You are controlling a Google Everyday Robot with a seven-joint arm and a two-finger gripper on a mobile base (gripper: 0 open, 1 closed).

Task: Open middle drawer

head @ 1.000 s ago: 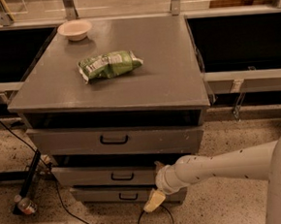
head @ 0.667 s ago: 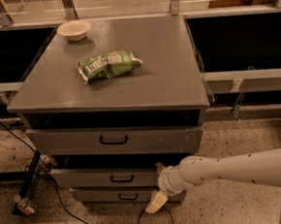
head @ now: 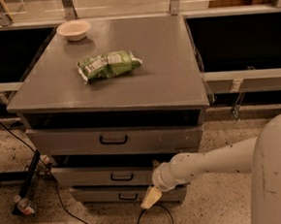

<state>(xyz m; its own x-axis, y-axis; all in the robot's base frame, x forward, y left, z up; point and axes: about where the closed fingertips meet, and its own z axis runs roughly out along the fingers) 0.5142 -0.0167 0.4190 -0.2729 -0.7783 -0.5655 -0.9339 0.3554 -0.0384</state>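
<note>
The grey cabinet (head: 128,85) has three stacked drawers. The middle drawer (head: 87,177) is a wide, shallow grey front with a small black bar handle (head: 121,177); a dark gap runs above it. My gripper (head: 149,198) hangs from the white arm's wrist (head: 165,176), with its cream tip pointing down-left. It is in front of the right part of the middle and bottom drawers, to the right of and below the middle handle. It covers the right end of the middle drawer front.
The taller top drawer (head: 75,141) has a wider black handle (head: 113,140). The slim bottom drawer (head: 103,195) sits near the floor. A green snack bag (head: 108,65) and a white bowl (head: 74,29) lie on the cabinet top. Black cables (head: 66,212) and a bottle (head: 25,205) lie on the floor.
My gripper and wrist have shifted slightly to the left along the drawer fronts. The drawers have not visibly moved.
</note>
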